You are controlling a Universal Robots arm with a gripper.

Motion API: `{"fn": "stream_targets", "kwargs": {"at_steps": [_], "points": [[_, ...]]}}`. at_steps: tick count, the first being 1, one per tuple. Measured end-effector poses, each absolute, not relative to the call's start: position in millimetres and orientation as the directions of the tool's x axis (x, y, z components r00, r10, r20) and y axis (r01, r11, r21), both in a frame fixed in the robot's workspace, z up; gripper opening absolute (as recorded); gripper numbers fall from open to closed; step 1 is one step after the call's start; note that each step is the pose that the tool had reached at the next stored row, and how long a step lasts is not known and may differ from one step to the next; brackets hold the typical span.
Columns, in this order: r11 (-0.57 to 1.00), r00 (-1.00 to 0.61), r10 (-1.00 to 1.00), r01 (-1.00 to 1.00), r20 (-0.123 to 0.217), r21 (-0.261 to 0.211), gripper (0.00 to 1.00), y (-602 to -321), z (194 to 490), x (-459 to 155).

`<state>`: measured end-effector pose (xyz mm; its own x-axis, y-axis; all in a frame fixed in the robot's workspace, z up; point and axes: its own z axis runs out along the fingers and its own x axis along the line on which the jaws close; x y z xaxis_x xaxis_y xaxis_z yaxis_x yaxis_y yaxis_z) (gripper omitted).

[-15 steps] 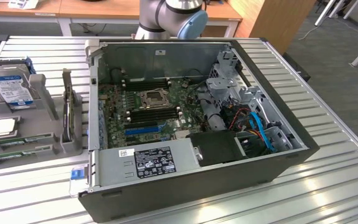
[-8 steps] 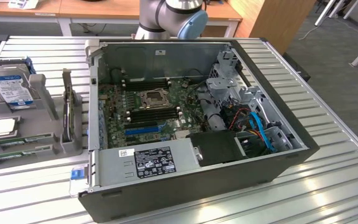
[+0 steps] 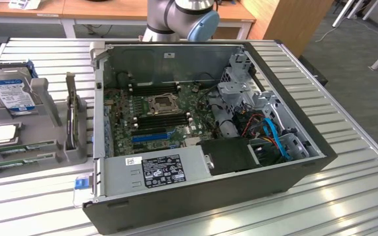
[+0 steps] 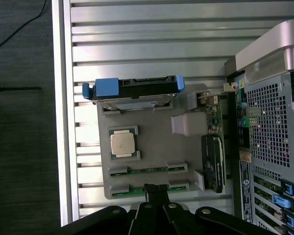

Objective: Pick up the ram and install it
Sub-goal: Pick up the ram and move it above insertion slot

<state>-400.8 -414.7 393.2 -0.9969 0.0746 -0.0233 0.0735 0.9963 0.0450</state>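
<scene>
Two ram sticks, thin green boards, lie side by side in slots of a grey holder [image 4: 152, 142]: one ram [image 4: 147, 170] and a second ram [image 4: 130, 190]. In the exterior view they are the ram sticks [image 3: 18, 147] at the left, on the holder [image 3: 38, 132] beside the case. My gripper [image 4: 157, 189] hangs above the holder with its black fingers shut and nothing between them, its tip over the second stick's edge. The open computer case [image 3: 241, 196] shows the motherboard [image 3: 156, 105] with its black slots [image 3: 163, 120].
The holder also carries a hard drive [image 4: 134, 90] with blue clips, a square silver processor [image 4: 123, 144] and a card [image 4: 213, 161] standing on edge. The case's rear panel [image 4: 269, 147] is close beside the holder. All stand on a slatted metal table [image 3: 346, 196].
</scene>
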Motion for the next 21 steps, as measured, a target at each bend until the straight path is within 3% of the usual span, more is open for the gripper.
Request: {"fn": "stream_targets", "kwargs": {"at_steps": [21], "points": [[0.993, -0.994, -0.105, -0.106, -0.023, 0.045, 0.1, -414.7, 393.2, -400.8]]}}
